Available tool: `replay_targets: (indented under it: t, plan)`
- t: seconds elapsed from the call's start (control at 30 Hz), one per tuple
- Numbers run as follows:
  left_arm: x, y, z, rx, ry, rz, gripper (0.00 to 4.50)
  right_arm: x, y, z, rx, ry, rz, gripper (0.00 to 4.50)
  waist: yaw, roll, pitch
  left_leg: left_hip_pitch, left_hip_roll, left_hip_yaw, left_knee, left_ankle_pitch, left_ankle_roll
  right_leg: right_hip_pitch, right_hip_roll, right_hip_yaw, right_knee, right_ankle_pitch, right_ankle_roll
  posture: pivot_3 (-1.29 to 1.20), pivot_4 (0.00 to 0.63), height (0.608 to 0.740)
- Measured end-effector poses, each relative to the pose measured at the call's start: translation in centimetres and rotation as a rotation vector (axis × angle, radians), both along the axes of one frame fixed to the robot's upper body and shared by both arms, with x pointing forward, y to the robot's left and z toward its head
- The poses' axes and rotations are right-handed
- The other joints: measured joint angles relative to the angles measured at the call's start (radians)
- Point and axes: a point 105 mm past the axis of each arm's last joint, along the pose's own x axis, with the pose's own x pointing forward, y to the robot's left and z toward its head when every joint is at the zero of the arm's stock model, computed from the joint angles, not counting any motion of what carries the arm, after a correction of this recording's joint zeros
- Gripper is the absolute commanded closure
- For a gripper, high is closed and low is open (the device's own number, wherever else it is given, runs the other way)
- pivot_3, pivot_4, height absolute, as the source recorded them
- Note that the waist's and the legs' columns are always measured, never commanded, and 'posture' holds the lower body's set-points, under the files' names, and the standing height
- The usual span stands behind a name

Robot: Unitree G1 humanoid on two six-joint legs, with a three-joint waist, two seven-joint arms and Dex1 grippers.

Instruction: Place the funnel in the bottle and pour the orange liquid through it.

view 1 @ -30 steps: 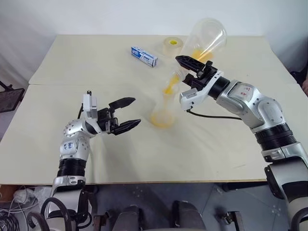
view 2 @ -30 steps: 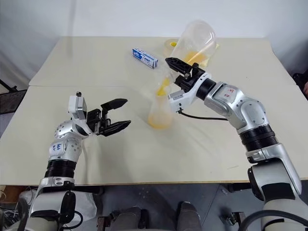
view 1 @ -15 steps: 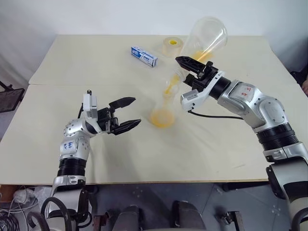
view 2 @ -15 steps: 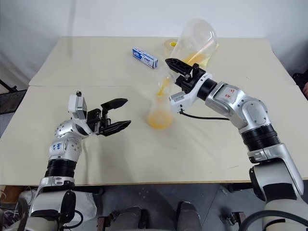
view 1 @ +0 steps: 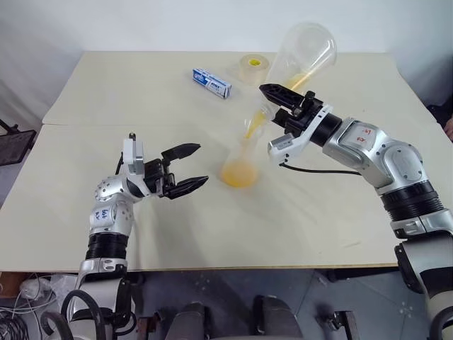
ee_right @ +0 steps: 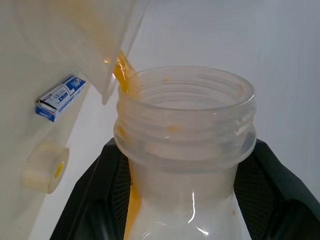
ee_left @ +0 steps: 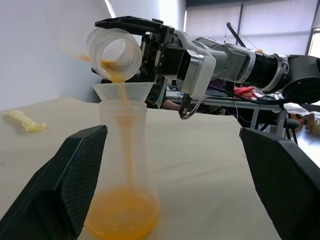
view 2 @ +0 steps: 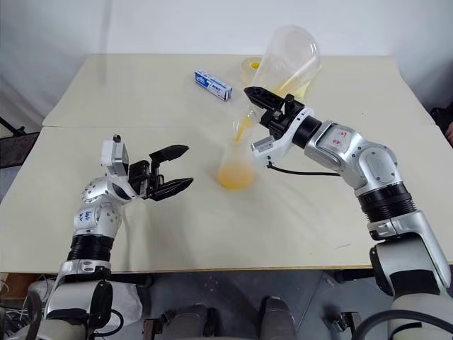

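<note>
Funnel (ee_left: 122, 92) seated in bottle (ee_left: 123, 200); right gripper (view 1: 282, 98) pinches tilted cup (view 1: 304, 57), orange liquid (ee_left: 121, 219) mid-pour, some left; left gripper (view 1: 188, 168) spread, idle.

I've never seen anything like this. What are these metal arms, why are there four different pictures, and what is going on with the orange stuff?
This is a humanoid robot with two arms, each ending in a two-fingered gripper. Two pictures come from cameras in its head, looking down at a pale table; the other two come from a camera on each wrist. The right gripper is shut on a clear container, tipped so the orange liquid runs through a small funnel sitting in the neck of a clear bottle, where it pools at the bottom. The left gripper hangs open beside the bottle, holding nothing. Further back lie a blue and white box and a tape roll.
</note>
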Motion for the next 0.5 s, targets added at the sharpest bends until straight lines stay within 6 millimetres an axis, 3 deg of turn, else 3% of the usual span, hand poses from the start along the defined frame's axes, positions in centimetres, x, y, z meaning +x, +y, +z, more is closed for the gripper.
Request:
replay_targets:
  t: [0.23, 0.5]
  plan:
    - [0.17, 0.07, -0.31, -0.005, 0.015, 0.004, 0.0, 0.11, 0.24, -0.49, -0.031, -0.009, 0.005, 2.09, 0.0, 0.0, 0.0, 0.0, 0.0, 0.0, 0.0, 0.0, 0.0, 0.0, 0.0, 0.0, 0.0, 0.0, 0.0, 0.0, 0.15, 0.74]
    - [0.2, 0.07, -0.31, -0.006, 0.013, 0.006, 0.0, 0.05, 0.19, 0.31, -0.034, -0.082, 0.015, 2.09, 0.0, 0.0, 0.0, 0.0, 0.0, 0.0, 0.0, 0.0, 0.0, 0.0, 0.0, 0.0, 0.0, 0.0, 0.0, 0.0, 0.15, 0.74]
